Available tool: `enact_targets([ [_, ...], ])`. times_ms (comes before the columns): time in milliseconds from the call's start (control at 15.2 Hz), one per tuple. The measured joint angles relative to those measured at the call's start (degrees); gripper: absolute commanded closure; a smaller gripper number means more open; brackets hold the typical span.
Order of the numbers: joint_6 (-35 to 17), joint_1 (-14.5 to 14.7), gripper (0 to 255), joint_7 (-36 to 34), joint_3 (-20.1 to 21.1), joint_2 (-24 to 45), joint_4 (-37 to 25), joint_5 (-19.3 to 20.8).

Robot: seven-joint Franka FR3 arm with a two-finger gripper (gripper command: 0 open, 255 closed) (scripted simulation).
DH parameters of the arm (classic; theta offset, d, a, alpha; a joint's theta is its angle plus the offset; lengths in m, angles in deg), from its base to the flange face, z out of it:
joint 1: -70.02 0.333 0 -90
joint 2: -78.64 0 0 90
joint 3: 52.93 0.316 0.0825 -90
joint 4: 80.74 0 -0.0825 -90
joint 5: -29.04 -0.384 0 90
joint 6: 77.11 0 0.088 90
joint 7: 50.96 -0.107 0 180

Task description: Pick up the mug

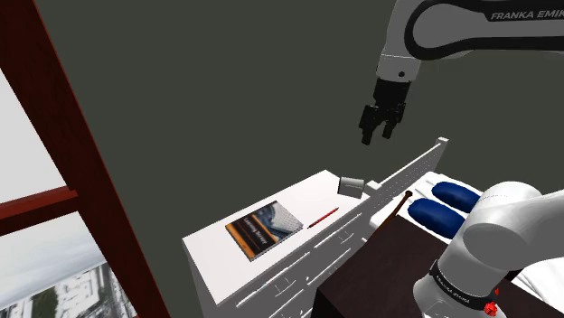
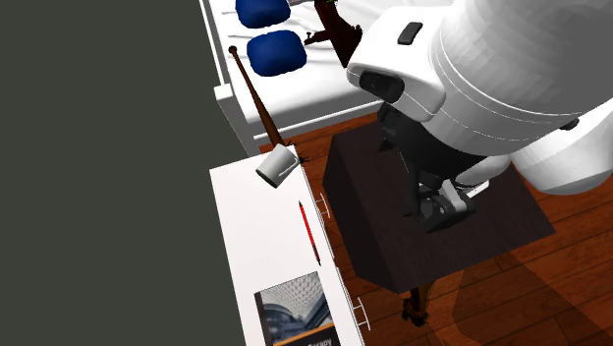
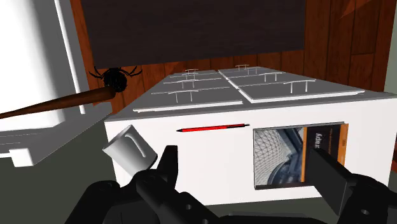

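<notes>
A small white mug lies tipped on its side at the end of the white dresser top nearest the bed. From the second exterior view the mug sits at the dresser's corner, its mouth turned away from the wall. My black gripper hangs in the air well above and a little to the right of the mug in the shoulder view. Along the hand, the gripper is open with nothing between its fingers, and the mug lies just outside one finger.
A red pen and a book lie further along the dresser top. A brown bat leans by the mug's end. A white bed with blue pillows stands beyond, and the dark stand is beside the drawers.
</notes>
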Motion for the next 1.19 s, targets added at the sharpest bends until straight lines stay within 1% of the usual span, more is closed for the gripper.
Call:
enact_targets([
  [132, -1.02, -0.15, 0, 0.15, -0.17, -0.05, 0.85, 0.13],
  [330, -6.82, -1.26, 0, 1.64, -1.80, -0.94, 6.20, 1.22],
  [726, -20.93, -3.78, 0, 4.32, -5.12, 0.39, 15.60, 3.22],
  [858, -26.37, -4.71, 0, 5.45, -6.52, 1.95, 18.37, 3.91],
  [1188, -40.96, -6.81, 0, 8.70, -10.43, 8.40, 23.68, 5.18],
])
